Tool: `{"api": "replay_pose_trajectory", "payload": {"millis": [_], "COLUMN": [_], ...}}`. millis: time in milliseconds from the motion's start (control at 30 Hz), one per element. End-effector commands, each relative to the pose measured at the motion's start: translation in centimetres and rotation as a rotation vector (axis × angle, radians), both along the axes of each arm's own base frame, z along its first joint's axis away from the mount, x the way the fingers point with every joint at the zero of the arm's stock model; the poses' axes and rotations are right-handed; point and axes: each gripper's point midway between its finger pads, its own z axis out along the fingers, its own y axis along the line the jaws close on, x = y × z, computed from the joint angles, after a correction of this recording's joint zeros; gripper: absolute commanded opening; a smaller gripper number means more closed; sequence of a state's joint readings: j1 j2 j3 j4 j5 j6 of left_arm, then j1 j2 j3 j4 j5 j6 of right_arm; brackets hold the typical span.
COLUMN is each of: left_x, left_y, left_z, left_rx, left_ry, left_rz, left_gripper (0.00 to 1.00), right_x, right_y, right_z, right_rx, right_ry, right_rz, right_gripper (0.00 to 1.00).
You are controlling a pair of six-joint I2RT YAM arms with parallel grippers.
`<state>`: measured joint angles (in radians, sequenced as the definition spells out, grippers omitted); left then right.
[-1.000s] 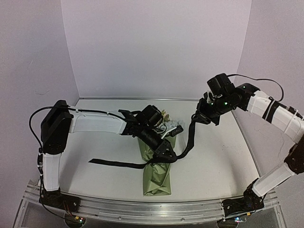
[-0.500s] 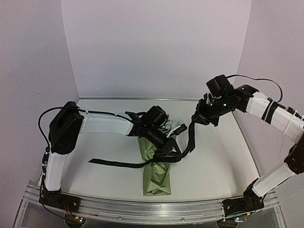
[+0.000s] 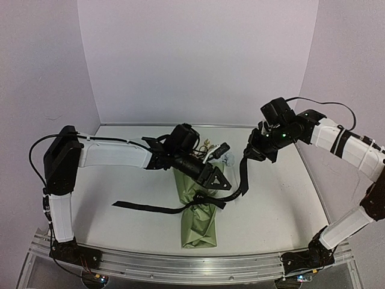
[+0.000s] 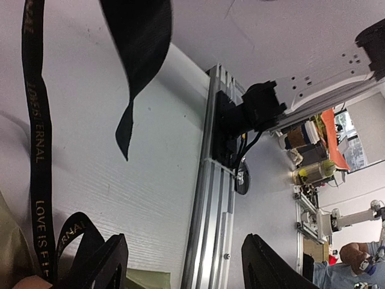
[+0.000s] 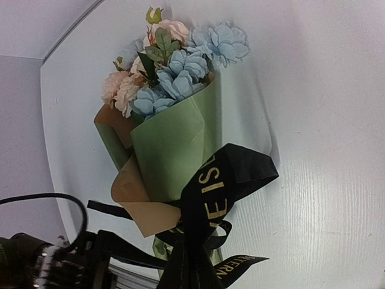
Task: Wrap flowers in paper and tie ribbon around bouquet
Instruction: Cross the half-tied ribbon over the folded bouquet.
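Left wrist: shows left gripper (image 4: 183, 250) spread wide, nothing between jaws, lettered ribbon (image 4: 36, 138) just outside one finger. Top: shows right gripper (image 3: 255, 152) pinched shut on ribbon, bouquet (image 3: 198, 220) lying under left jaws. Right wrist only: reveals flowers (image 5: 174, 60) and ribbon looped round bouquet's waist.

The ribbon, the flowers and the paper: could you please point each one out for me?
ribbon (image 5: 224, 180), right wrist view, on the lettered loop.
flowers (image 5: 180, 67), right wrist view, on a blue bloom.
paper (image 5: 171, 150), right wrist view, on the olive-green front fold.
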<state>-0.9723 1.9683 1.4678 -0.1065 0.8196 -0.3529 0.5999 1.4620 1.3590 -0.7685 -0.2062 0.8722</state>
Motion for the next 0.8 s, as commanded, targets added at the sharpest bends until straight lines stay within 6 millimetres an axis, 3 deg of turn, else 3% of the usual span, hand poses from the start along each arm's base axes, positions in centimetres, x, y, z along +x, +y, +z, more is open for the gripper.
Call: {"api": "replay_pose_trajectory", "payload": {"millis": [0, 167, 300, 500, 667, 767], "left_x": [2.0, 5.7, 5.9, 5.0, 4.6, 3.2], "left_y": [2.4, 7.5, 9.9, 10.6, 9.6, 8.4], "left_z": [6.9, 7.8, 7.4, 7.0, 8.0, 8.7], "left_rx": [-0.174, -0.189, -0.19, -0.192, -0.268, -0.309], "left_ry": [-0.023, 0.017, 0.01, -0.112, -0.218, -0.309], "left_rz": [0.066, 0.231, 0.238, 0.182, 0.137, 0.075], "left_gripper": [0.66, 0.6, 0.59, 0.55, 0.56, 0.57], "right_x": [0.4, -1.3, -4.6, -8.6, -11.2, -11.9], "right_y": [1.7, 8.0, 12.0, 12.3, 12.0, 11.6], "right_z": [1.9, 4.0, 6.4, 8.7, 10.1, 10.5], "right_rx": [0.05, 0.123, 0.167, 0.167, 0.212, 0.224], "right_ry": [-0.029, -0.017, -0.042, -0.092, -0.097, -0.103], "right_rz": [0.048, 0.274, 0.481, 0.622, 0.709, 0.731], "right_gripper": [0.0, 0.0, 0.0, 0.0, 0.0, 0.0]}}
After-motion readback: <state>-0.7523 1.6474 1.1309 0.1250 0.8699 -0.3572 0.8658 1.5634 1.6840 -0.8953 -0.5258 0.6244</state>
